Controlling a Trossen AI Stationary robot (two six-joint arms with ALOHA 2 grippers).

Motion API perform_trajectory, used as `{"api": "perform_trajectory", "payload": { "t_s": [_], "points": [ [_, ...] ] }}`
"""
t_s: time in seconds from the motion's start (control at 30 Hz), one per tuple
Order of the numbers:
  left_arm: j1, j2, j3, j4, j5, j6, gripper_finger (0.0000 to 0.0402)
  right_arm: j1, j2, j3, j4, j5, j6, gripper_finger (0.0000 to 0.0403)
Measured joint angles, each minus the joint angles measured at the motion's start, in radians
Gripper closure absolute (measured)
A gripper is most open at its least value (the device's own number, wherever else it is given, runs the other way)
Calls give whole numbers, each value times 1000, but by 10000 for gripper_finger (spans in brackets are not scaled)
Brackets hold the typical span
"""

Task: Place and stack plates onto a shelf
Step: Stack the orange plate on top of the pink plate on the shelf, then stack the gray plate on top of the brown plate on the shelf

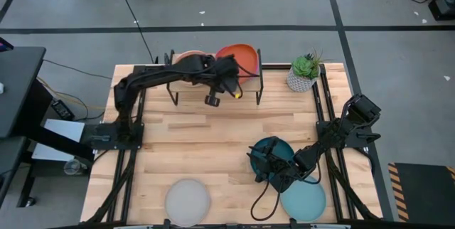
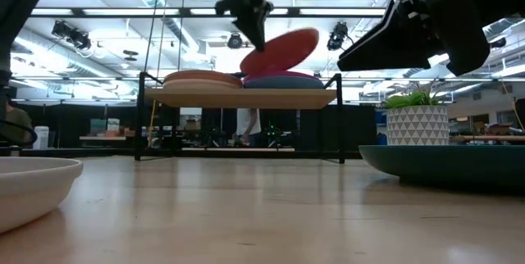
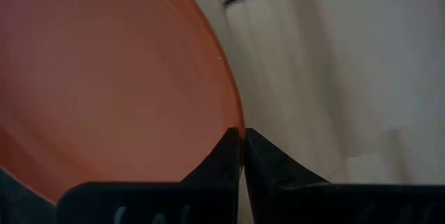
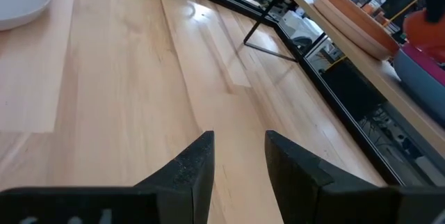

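One orange plate [image 1: 238, 57] hangs tilted over the shelf's [image 1: 213, 80] right stack, pinched at its near rim by the left gripper [image 1: 229, 87] — release lies straight below; the right gripper [image 1: 264, 166] waits with fingers parted above the dark teal plate [image 1: 277, 148].

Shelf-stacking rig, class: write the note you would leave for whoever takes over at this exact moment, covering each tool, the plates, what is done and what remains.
Left tool: shut on the round matte orange plate, held tilted over the right stack on the low wooden shelf.
Right tool: open, empty, above the round dark teal plate.
Done: two stacks on the shelf, a terracotta plate topping the left one.
Left: set the orange plate down; then shelve dark teal, light grey plate and pale aqua plate, all on the table.
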Motion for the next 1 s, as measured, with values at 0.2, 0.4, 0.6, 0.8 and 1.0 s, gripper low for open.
{"api": "perform_trajectory", "payload": {
  "t_s": [0.2,0.4,0.6,0.8,1.0],
  "points": [
    [35,34,0,-17,-56,69,382,0,0,0,2,-1,0,268],
    [39,29,0,37,-55,77,337,0,0,0,1,-8,6,268],
    [22,23,0,91,-98,77,277,0,0,0,-12,-18,18,268],
    [-55,-14,10,52,15,-12,258,11,0,0,-69,16,50,268],
    [-183,-17,-33,-155,288,-264,259,44,0,1,-132,63,101,268]
  ]
}}
